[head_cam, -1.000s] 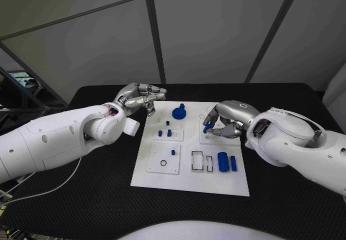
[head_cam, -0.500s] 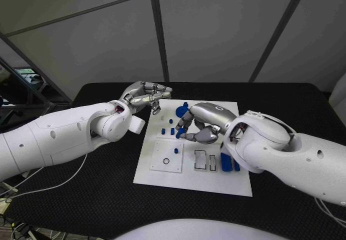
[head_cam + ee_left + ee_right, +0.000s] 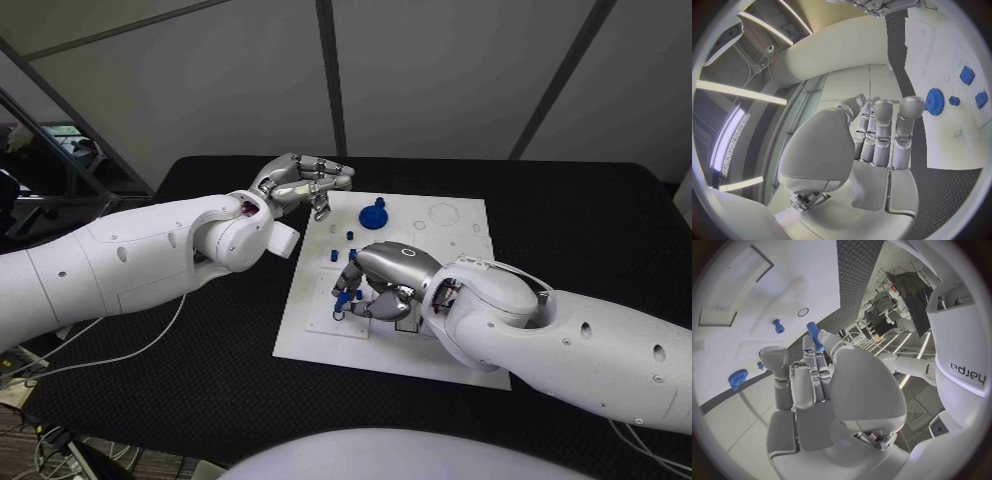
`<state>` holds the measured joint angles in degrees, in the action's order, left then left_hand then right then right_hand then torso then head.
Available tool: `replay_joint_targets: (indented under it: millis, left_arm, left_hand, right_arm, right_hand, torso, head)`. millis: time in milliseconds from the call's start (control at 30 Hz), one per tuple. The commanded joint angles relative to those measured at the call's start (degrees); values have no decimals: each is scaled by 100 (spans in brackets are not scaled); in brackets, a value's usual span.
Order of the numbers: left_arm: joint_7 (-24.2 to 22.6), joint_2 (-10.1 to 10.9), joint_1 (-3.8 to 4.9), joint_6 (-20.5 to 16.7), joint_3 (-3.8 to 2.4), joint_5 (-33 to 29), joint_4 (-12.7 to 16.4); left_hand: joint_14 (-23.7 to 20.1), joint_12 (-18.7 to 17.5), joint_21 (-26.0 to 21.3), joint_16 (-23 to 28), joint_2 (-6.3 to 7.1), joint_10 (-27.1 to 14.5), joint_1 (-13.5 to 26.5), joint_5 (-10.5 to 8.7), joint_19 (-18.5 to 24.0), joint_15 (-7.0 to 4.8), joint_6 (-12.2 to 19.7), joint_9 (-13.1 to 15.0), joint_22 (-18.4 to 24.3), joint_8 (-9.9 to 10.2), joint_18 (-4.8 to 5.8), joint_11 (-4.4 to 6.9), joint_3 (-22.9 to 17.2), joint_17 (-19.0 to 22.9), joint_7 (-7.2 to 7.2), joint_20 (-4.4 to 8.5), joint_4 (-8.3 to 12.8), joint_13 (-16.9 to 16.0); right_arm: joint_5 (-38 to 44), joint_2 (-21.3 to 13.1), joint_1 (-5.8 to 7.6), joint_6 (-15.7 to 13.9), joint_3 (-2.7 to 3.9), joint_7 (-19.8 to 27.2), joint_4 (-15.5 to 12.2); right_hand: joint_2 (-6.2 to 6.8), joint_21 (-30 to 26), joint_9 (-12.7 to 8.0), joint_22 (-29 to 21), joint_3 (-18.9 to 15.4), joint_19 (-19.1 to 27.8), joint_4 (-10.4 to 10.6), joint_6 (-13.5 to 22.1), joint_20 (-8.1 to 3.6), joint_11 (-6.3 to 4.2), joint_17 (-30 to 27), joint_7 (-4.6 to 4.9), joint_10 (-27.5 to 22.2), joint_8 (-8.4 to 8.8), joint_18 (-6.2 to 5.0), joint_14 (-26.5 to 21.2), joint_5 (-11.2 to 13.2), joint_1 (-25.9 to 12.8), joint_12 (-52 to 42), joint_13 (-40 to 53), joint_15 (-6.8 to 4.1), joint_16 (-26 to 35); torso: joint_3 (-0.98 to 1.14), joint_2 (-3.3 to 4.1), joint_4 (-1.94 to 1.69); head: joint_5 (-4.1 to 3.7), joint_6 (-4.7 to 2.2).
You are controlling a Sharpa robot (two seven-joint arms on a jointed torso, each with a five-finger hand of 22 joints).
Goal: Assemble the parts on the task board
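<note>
The white task board (image 3: pixel 450 226) lies in the middle of the black table. My right hand (image 3: pixel 381 283) hovers low over the board's left-middle part and pinches a blue peg (image 3: pixel 814 336) between its fingertips; the peg (image 3: pixel 346 294) points down at the board. A blue gear (image 3: pixel 374 216) stands near the board's far edge, with small blue pieces (image 3: pixel 343 256) just in front of it. My left hand (image 3: pixel 306 184) hangs above the board's far left corner, fingers curled in with nothing in them. The left wrist view shows the gear (image 3: pixel 934 101) just past its fingertips.
In the right wrist view a short blue peg (image 3: pixel 777 326) stands in the board (image 3: pixel 736 285), with a small black ring (image 3: pixel 803 312) beside it. A thin cable (image 3: pixel 144 342) trails over the table (image 3: pixel 591 220) under my left arm.
My right hand has carried the blue peg from the board's right side across to its left-middle and lower. The left hand has stayed by the far left corner. The camera has shifted.
</note>
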<state>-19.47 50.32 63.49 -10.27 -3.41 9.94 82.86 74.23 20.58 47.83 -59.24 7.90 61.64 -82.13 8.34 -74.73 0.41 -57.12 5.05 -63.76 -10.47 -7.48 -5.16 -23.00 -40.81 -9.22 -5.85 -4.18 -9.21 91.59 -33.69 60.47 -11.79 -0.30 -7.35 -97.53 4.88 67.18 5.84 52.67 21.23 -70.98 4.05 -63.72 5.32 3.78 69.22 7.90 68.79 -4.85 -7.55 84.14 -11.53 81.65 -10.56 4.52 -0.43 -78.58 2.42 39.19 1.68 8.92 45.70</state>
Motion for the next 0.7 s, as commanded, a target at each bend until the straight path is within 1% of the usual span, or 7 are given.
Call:
replay_joint_targets:
  millis: [33, 200, 367, 533, 567, 700]
  left_arm:
    - [-46, -7, 9, 57, -4, -19, -13]
    - [-51, -14, 9, 60, -4, -19, -25]
    - [-51, -17, 9, 65, -4, -19, -24]
    - [-49, -15, 9, 68, -4, -19, -20]
    - [-49, -15, 9, 69, -4, -19, -19]
    - [-45, -15, 9, 74, -4, -19, -12]
  left_hand:
    - [-24, 22, 23, -25, -42, -23, 6, 28, -38, 1, -2, -9, -5, -28, -56, 13, 3, 5, -13, -13, 25, -5]
    - [-26, 26, 28, -26, -46, -22, 2, 28, -39, 1, -5, -9, -9, -31, -56, 14, 3, 9, -10, -13, 28, -6]
    - [-26, 26, 28, -26, -46, -22, 2, 28, -39, 1, -5, -9, -9, -31, -56, 14, 3, 9, -10, -13, 28, -6]
    - [-26, 26, 28, -26, -46, -22, 2, 28, -39, 1, -5, -9, -9, -31, -56, 14, 3, 9, -10, -13, 28, -6]
    - [-26, 26, 28, -26, -46, -22, 2, 28, -39, 1, -5, -9, -9, -31, -56, 14, 3, 9, -10, -13, 28, -6]
    - [-26, 26, 28, -26, -46, -22, 2, 28, -39, 1, -5, -9, -9, -31, -56, 14, 3, 9, -10, -13, 28, -6]
  right_arm:
    - [201, 47, -20, 16, -28, 146, 61]
    - [288, 126, -54, 27, -56, 147, 161]
    - [351, 184, -79, 46, -65, 138, 245]
    - [405, 225, -94, 84, -68, 117, 314]
    - [418, 234, -96, 103, -68, 108, 330]
    - [463, 255, -100, 196, -69, 66, 373]
  right_hand:
    - [-23, 21, 9, -5, 19, -36, -3, -6, -8, 5, -4, 15, 53, -40, 27, 239, -40, 29, 32, 7, -37, -30]
    - [-22, 22, 10, -4, 22, -36, -7, -7, -8, 5, 7, 15, 55, -39, 27, 241, -49, 32, 37, 8, -37, -37]
    - [-23, 22, 11, -5, 23, -36, -8, -8, -8, 5, 11, 15, 56, -39, 27, 241, -53, 33, 39, 8, -37, -39]
    - [-23, 22, 11, -5, 24, -35, -9, -8, -8, 5, 14, 15, 57, -39, 27, 242, -55, 34, 40, 9, -37, -41]
    - [-23, 22, 11, -5, 24, -35, -9, -8, -8, 5, 14, 15, 57, -39, 27, 242, -55, 34, 40, 9, -37, -41]
    - [-23, 16, 11, -15, 25, -30, -11, -8, -8, 5, 3, 15, 58, -39, 25, 240, -60, 37, 42, 9, -37, -35]
  torso:
    - [5, -7, -3]
    - [2, -8, -2]
    - [2, -6, -2]
    - [1, -6, -2]
    - [-2, -8, -3]
    - [-1, -7, -3]
  head:
    - [35, 36]
    - [61, 51]
    - [87, 73]
    - [96, 77]
    - [103, 83]
    - [108, 87]
